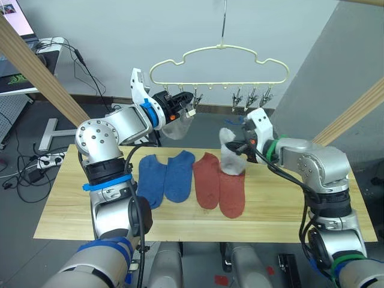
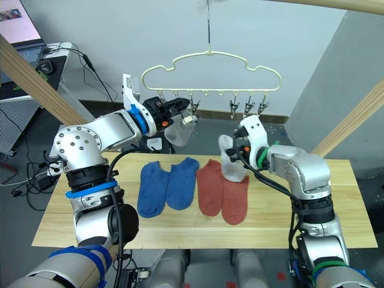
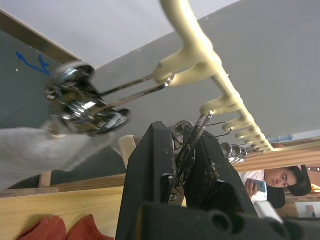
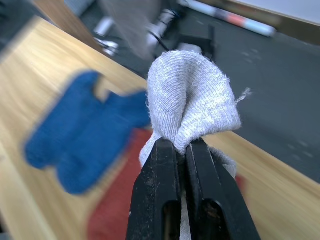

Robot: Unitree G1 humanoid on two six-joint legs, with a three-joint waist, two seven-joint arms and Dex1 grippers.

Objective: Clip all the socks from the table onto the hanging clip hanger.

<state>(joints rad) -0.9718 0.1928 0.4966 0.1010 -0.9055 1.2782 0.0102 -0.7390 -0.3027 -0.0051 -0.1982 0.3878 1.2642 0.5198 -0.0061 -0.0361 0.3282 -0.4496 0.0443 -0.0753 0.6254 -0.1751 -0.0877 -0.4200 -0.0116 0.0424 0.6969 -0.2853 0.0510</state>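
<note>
we see soft matt knit socks (image 1: 180, 175), a fuzzy grey sock (image 4: 192, 102), a table (image 1: 72, 204) of pale grained wood, a smooth cream hanger (image 1: 219, 60) with shiny metal clips (image 3: 85, 102), and matt black fingers (image 4: 160, 200).

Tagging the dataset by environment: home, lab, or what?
Most likely a robotics lab or test room: a plank table between slanted wooden beams, a clip hanger on a hook, a monitor desk, floor cables, bare grey walls.
</note>
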